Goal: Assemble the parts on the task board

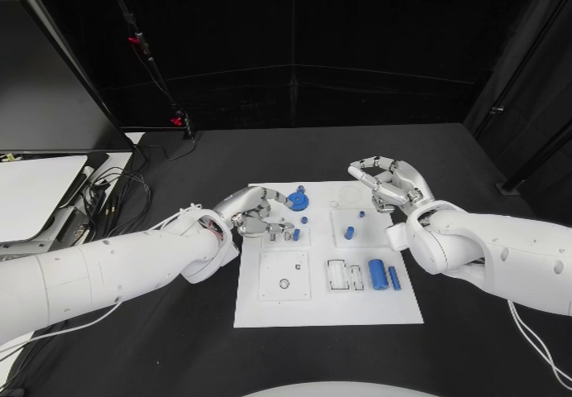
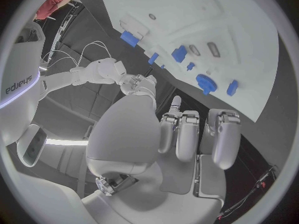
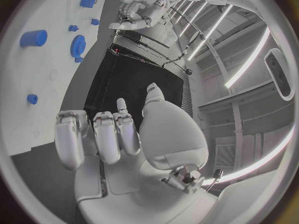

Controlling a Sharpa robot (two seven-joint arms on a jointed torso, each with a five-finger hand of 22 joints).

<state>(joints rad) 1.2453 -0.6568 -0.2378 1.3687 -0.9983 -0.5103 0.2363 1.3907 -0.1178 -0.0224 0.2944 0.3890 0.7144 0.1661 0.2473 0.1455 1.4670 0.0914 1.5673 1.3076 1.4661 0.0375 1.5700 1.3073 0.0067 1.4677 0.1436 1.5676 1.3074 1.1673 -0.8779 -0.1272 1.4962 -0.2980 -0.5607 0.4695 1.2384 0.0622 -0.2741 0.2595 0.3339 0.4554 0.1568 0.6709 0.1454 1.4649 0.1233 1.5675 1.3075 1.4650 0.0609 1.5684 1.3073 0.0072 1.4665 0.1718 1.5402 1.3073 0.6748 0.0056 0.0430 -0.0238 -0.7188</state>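
Left robot hand (image 1: 253, 213) moves well above the left edge of the white rectangular task board (image 1: 328, 306), fingers curled in near a small blue peg (image 1: 294, 235). The head view does not settle whether anything is pinched; the left wrist view shows its fingers bunched side by side with nothing visible between them. Cannot tell if it holds a part.

Right robot hand (image 1: 388, 184) hovers at the board's far right corner, fingers loosely apart, empty.

Parts lie on the board: blue toothed gear wheel (image 1: 298, 199) near the far edge, short blue pin (image 1: 350, 231) mid-board, long blue cylinder (image 1: 377, 272) beside a slim blue bar (image 1: 394, 279) at the near right.

Risks, as judged:
- Left fingers are well above the pegs; a lower sweep could topple them.
- The board looks unclamped on the black desk (image 1: 178, 347); side pressure may slide it.
- The cylinder could roll if nudged.
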